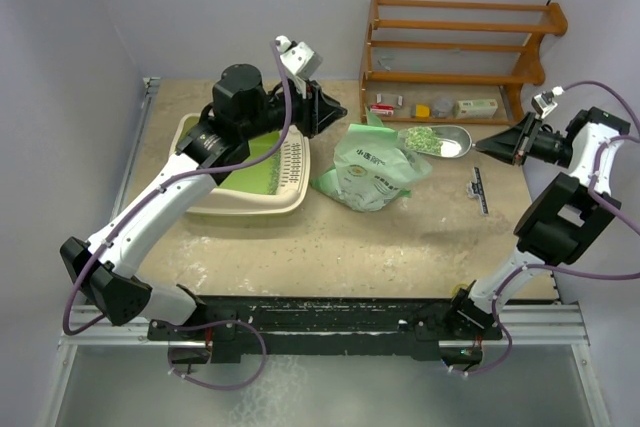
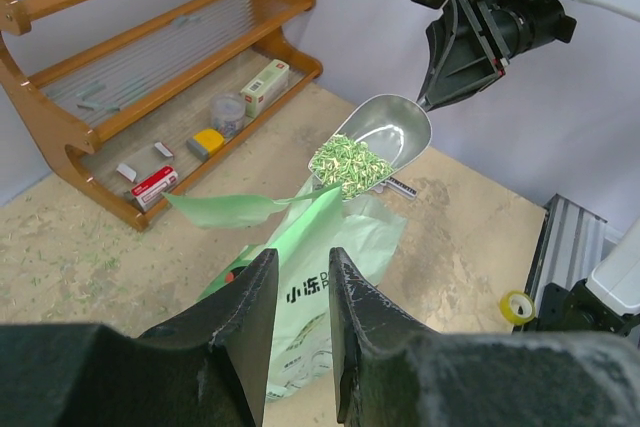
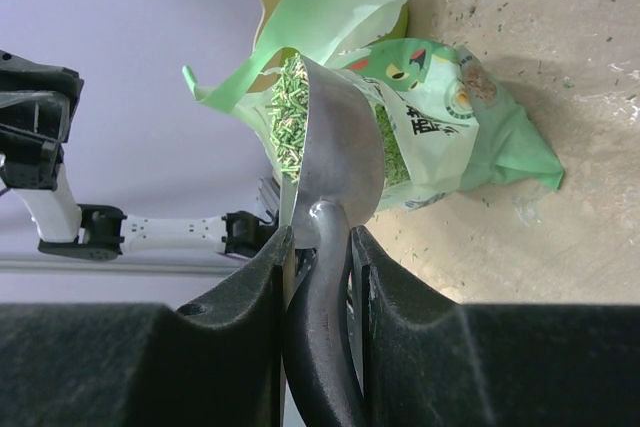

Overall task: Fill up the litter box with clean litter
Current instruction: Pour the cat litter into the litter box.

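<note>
Top view: left arm [image 1: 160,202] covers the left and far part of litter box [image 1: 250,211]. Small items [image 1: 440,108] on shelf [image 1: 455,77] clear in left wrist view; thin dark strip [image 1: 480,190] too small to name. Right wrist view: scoop [image 3: 335,147] handle end lost between right gripper [image 3: 320,239] fingers; bag [image 3: 470,137] mouth partly behind scoop bowl

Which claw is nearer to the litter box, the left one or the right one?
Left. The left claw is just beside the far right corner of the litter box. The right claw is far to its right, past the green bag, holding the scoop.
</note>
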`<state>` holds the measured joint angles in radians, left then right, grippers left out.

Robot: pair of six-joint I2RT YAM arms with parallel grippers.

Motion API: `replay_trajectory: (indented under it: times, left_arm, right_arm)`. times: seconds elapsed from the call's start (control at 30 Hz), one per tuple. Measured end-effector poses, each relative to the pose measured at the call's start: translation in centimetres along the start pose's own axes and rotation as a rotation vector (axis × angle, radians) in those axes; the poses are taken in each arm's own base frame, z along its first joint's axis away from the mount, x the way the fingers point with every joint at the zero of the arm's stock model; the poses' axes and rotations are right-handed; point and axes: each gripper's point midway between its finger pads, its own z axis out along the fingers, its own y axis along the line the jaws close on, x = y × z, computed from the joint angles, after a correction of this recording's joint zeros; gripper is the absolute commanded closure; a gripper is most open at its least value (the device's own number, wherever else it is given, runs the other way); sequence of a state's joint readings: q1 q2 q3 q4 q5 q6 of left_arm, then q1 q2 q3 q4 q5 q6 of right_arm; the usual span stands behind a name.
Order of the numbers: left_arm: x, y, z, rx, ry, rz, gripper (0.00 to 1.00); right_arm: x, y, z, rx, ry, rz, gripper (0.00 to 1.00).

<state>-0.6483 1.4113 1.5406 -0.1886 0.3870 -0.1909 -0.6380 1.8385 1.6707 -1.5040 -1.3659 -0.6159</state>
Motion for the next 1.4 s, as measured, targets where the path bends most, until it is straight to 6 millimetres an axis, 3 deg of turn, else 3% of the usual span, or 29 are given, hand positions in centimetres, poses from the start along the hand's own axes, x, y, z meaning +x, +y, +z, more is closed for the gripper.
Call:
replay_trajectory:
  times: [0.4,0.83,1.13,1.4]
  left_arm:
    - [-0.9,0.4,-0.4,-0.028,-0.02,0.004,0.79]
    - [-1.8,1.3,-1.2,-0.061,-0.043,-0.02,0.8]
    - [-2.2,1.5,-1.5,-0.073,-0.054,-0.021,0.8]
    - [-2.5,1.9,-1.9,-0.09,-0.063,-0.019,0.8]
  right_arm:
    - [-0.2,1.5,-0.3,-0.021,-0.035,0.015,1.0]
    - [-2.1,3.7,-0.8,-0.036,-0.067,-0.033,1.0]
    - [-3.6,6.4,-0.9,-0.06,-0.083,-0.039,1.0]
    - [-3.7,8.3,0.2,-0.099,-0.053,0.026,1.0]
